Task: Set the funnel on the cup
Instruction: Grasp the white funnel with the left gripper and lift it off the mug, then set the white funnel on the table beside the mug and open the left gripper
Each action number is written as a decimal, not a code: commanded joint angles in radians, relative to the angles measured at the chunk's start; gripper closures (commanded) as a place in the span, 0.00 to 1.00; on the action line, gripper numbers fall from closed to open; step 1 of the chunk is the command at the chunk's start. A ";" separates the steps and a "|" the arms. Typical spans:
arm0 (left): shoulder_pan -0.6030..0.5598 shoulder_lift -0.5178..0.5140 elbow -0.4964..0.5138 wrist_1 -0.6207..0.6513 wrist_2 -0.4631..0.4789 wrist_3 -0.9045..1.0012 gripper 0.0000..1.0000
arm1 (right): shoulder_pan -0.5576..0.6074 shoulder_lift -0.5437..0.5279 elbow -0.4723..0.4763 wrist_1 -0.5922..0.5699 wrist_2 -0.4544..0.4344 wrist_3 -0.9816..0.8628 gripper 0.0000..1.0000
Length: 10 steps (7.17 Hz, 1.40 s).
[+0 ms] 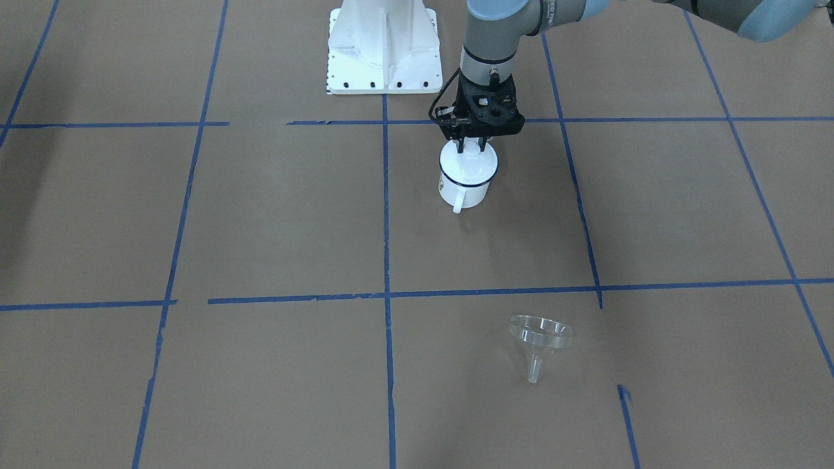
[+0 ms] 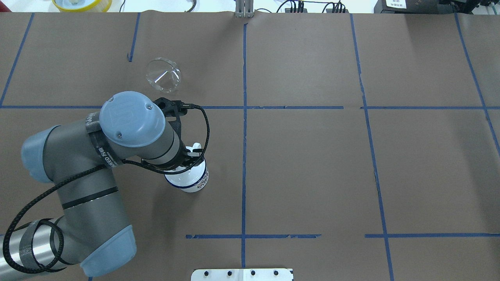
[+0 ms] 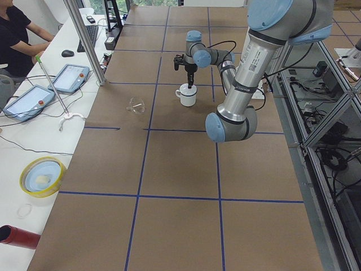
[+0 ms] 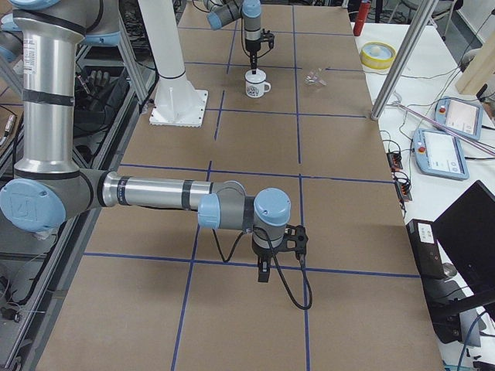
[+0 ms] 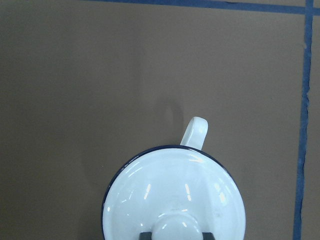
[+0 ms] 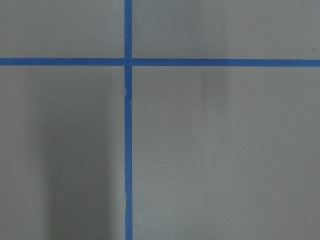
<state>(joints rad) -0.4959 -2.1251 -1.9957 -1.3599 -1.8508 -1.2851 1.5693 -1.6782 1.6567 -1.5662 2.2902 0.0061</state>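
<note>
The jaws of the left gripper (image 1: 470, 144) are drawn in narrow on the knob (image 5: 177, 226) of a round white knobbed lid (image 5: 175, 195). In the left wrist view a dark finger sits tight against each side of the knob. The lid covers the cup (image 1: 464, 185), a white enamel mug with a dark blue rim, whose loop handle (image 5: 194, 131) points away from the robot's base. So the mouth is still shut off, and I'd judge the lid has to come away before anything can sit on the cup.

The funnel (image 1: 539, 335) lies tipped on the brown paper, well apart from the cup and beyond a blue tape line. It looks light, stiff and slick. I'd pinch the cone's rim, one finger inside and one outside, rather than the thin spout.

The right gripper (image 4: 264, 272) hangs over the table far off; I cannot tell how its jaws stand.
</note>
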 commanded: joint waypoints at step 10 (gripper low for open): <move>-0.095 0.389 0.026 -0.450 0.062 0.119 1.00 | 0.000 0.000 0.000 0.000 0.000 0.000 0.00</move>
<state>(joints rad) -0.5905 -1.7452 -2.0421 -1.7322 -1.7903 -1.1694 1.5693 -1.6782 1.6567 -1.5662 2.2902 0.0061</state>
